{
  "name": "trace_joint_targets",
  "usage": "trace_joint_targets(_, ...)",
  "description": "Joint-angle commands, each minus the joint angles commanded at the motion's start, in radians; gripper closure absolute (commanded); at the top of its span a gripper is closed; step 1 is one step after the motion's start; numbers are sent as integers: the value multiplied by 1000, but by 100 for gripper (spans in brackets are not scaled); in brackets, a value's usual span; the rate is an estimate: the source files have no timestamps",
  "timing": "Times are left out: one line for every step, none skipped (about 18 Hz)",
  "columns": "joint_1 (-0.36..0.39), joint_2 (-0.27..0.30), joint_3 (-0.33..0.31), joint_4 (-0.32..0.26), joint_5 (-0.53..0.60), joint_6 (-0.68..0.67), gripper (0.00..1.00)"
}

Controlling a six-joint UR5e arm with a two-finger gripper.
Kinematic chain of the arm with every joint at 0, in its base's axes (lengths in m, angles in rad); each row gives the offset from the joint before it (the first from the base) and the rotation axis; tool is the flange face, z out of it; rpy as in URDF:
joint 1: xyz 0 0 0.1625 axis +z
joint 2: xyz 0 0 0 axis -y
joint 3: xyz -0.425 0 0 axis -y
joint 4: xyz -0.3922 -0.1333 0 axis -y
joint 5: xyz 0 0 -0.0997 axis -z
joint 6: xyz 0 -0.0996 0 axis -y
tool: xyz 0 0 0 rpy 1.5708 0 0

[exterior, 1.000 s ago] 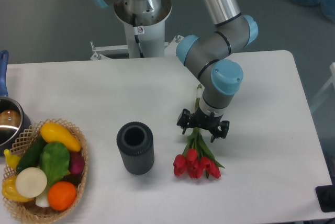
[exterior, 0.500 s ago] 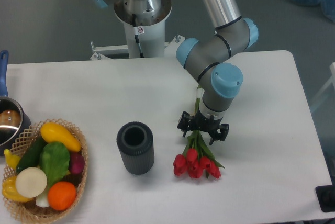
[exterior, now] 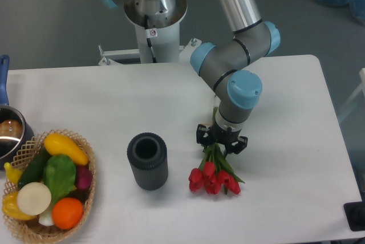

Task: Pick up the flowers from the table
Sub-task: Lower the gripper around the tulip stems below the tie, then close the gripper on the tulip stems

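Pincer (exterior: 222,140) sits low over the flowers (exterior: 214,171) on the table (exterior: 285,141), fingers narrowed around the stems.

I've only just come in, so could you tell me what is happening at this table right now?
The robot arm has its pincer down over the stems of the flowers, a bunch of red tulips lying on the table. Whether the jaws have shut on the stems cannot be told from this view, and the blooms rest on the tabletop. A dark grey vase stands to the left, and a basket of vegetables sits at the far left.
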Motion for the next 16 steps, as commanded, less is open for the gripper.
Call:
trace_joint_targets(2, 0, 0, 0, 0, 0, 46)
trace_joint_targets(0, 0, 0, 0, 0, 0, 47)
trace_joint_targets(0, -2, 2, 0, -2, 0, 50)
trace_joint_targets(0, -2, 5, 0, -2, 0, 52)
trace_joint_targets(0, -2, 9, 0, -2, 0, 52)
trace_joint_targets(0, -3, 14, 0, -3, 0, 53)
trace_joint_targets(0, -3, 15, 0, -3, 0, 56)
trace_joint_targets(2, -3, 17, 0, -3, 0, 58)
trace_joint_targets(2, -3, 17, 0, -5, 0, 61)
trace_joint_targets(2, -3, 18, 0, -5, 0, 62)
trace_joint_targets(2, -3, 21, 0, -5, 0, 62)
trace_joint_targets(3, -3, 26, 0, -5, -2, 63)
trace_joint_targets(3, -2, 29, 0, -5, -5, 65)
trace_joint_targets(3, -2, 32, 0, -5, -8, 66)
trace_joint_targets(5, 0, 35, 0, -5, -9, 66)
trace_joint_targets(5, 0, 41, -2, -5, -9, 69)
